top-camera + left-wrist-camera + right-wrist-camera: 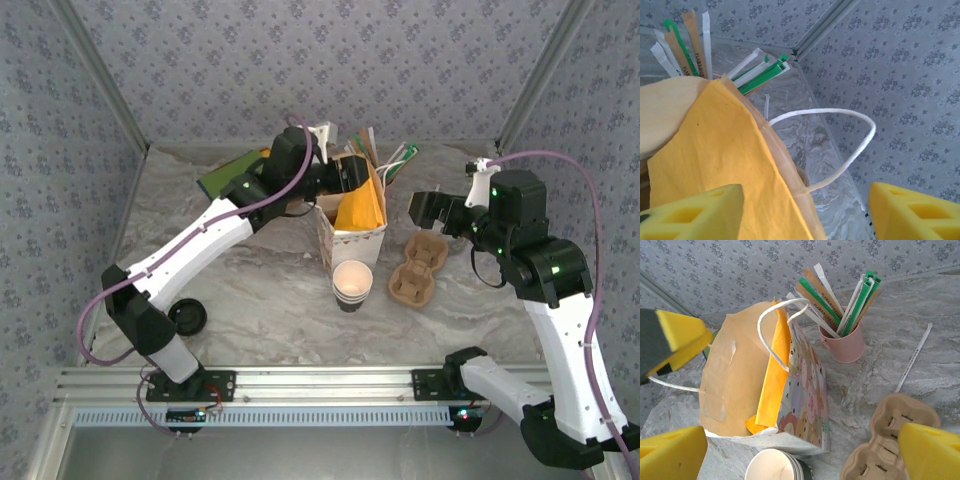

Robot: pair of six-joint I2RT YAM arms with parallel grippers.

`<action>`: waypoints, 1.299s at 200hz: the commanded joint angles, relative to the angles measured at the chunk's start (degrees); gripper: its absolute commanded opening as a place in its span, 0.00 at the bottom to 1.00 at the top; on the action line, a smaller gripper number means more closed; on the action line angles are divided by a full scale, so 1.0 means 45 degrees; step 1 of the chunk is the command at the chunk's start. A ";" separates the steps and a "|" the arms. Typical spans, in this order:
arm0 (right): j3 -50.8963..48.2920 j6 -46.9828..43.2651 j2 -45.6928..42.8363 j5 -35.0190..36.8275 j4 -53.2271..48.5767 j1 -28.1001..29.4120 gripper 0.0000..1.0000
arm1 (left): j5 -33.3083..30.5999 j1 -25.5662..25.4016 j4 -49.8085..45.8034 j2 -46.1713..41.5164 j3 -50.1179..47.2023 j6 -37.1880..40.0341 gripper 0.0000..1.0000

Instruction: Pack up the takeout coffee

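Now both claws stand wide open, gripping nothing. The left claw (805,215) hangs at the mouth of the one paper bag (735,380). One takeout coffee (352,283) stands on the table (260,290) nearer the arm bases than that claw. One cardboard carrier (418,270) lies just beneath the right claw (418,210).

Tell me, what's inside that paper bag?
A yellow sheet leans against one wall of the bag; the rest looks like bare brown paper. Whatever lies under the sheet is covered. The cup stands outside.
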 commanded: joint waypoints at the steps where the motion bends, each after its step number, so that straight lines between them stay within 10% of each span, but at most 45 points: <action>1: -0.0083 0.0216 0.0108 -0.0180 0.0243 -0.0080 1.00 | -0.0258 -0.0063 -0.1176 0.0217 0.1278 0.0483 0.79; 36: -0.0046 0.0228 0.0374 -0.0330 0.0097 -0.0066 1.00 | -0.0950 0.0106 -0.3340 0.0575 0.3278 0.1229 0.99; 72: -0.0063 0.0248 0.0638 -0.0476 -0.0002 -0.0073 1.00 | -0.1426 0.0857 -0.4997 0.0305 0.3969 0.1679 1.00; 155: 0.0879 -0.0037 0.2091 -0.0139 -0.0583 0.0932 1.00 | -0.2073 0.3769 -0.5015 -0.3021 -0.0391 0.1699 1.00; 202: 0.2058 -0.0167 0.3860 0.1449 -0.1210 0.3048 0.72 | -0.1627 0.4443 -0.4450 -0.3897 -0.2028 0.1171 1.00; 260: 0.2630 -0.0280 0.5504 0.1619 -0.1171 0.4050 0.66 | -0.1472 0.4494 -0.4466 -0.3879 -0.2108 0.1285 1.00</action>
